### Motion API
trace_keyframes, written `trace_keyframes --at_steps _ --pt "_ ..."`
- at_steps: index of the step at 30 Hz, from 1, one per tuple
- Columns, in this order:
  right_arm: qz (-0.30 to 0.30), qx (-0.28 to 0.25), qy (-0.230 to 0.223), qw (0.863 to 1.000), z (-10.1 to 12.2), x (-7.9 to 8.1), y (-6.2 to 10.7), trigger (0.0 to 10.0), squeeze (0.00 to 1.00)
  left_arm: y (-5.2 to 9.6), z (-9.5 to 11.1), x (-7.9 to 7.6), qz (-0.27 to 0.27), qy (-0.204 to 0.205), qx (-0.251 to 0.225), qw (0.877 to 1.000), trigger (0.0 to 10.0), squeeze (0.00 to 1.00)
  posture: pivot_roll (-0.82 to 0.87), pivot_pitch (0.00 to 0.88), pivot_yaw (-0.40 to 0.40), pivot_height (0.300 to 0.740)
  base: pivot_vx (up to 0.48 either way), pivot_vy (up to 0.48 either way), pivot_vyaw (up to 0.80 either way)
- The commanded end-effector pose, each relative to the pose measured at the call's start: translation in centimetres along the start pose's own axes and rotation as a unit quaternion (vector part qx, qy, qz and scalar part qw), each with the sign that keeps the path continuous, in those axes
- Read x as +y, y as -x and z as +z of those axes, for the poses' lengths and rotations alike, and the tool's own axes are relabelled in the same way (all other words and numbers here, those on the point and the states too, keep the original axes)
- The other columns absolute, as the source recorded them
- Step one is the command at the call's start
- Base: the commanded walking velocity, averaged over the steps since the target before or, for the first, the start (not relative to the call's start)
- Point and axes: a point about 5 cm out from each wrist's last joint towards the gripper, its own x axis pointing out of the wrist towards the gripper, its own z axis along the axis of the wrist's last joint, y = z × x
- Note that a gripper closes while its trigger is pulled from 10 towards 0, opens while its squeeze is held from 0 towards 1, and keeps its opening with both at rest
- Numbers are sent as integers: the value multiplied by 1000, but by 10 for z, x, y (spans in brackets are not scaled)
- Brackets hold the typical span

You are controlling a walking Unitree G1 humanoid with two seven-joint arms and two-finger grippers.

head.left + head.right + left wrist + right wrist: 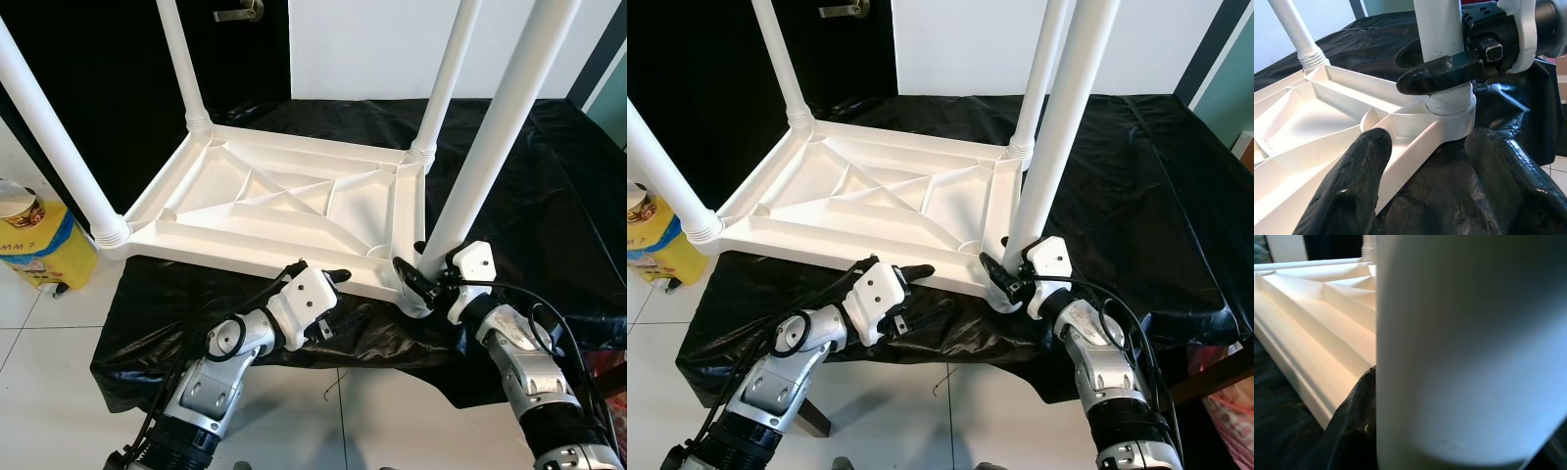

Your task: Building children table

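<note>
A white plastic tabletop (284,206) lies upside down on a black cloth (549,186), with several white legs standing up from its corners. My right gripper (416,277) is shut on the near right leg (490,147) just above its socket; the leg (1464,347) looms close in the right wrist view beside one black finger (1354,423). My left gripper (328,284) is open at the tabletop's front rim. In the left wrist view its fingers (1347,196) straddle the rim (1415,147), a short way from the leg's socket (1452,117).
The other legs rise at the near left (54,137), far left (181,64) and far right (446,78) corners. A yellow container (44,250) with a cup (20,204) on it stands on the tiled floor at the left. A dark door (98,59) is behind.
</note>
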Motion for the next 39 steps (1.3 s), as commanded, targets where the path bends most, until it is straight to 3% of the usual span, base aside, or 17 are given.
trace_keyframes --at_steps 1,7,10,14,15,22,28,34,39 --pt "-27 32 -2 999 -14 3 9 10000 0 0 0 -3 7 7 2 1000 10000 0 -32 67 -28 740 0 0 0" --pt "-50 30 -2 998 -14 4 11 10000 0 -1 -1 -5 5 8 2 1000 10000 0 -39 65 -28 740 0 0 0" --pt "-122 39 0 992 -16 1 16 10000 0 -3 1 -4 6 10 -2 1000 10000 0 -50 69 -29 740 0 0 0" --pt "-142 42 0 989 -16 0 18 10000 0 -4 1 -3 7 10 -2 1000 10000 0 -54 70 -29 740 0 0 0" --pt "-183 46 -7 982 -17 3 21 10000 0 -4 0 -4 7 11 -3 1000 10000 0 -58 69 -28 740 0 0 0" --pt "-235 58 -16 970 -20 10 26 10000 0 -4 0 -5 6 14 -4 1000 10000 0 -58 70 -24 740 0 0 0" --pt "-348 78 -50 933 -26 18 27 10000 0 -3 0 -6 4 16 -2 1000 10000 0 -58 74 -19 740 0 0 0" --pt "-347 72 -65 933 -21 31 19 10000 0 -2 0 -6 3 16 -2 1000 10000 0 -52 82 -17 740 0 0 0" --pt "-351 73 -61 931 -20 30 20 10000 0 0 -1 -7 0 14 1 1000 10000 0 -52 83 -18 740 0 0 0"
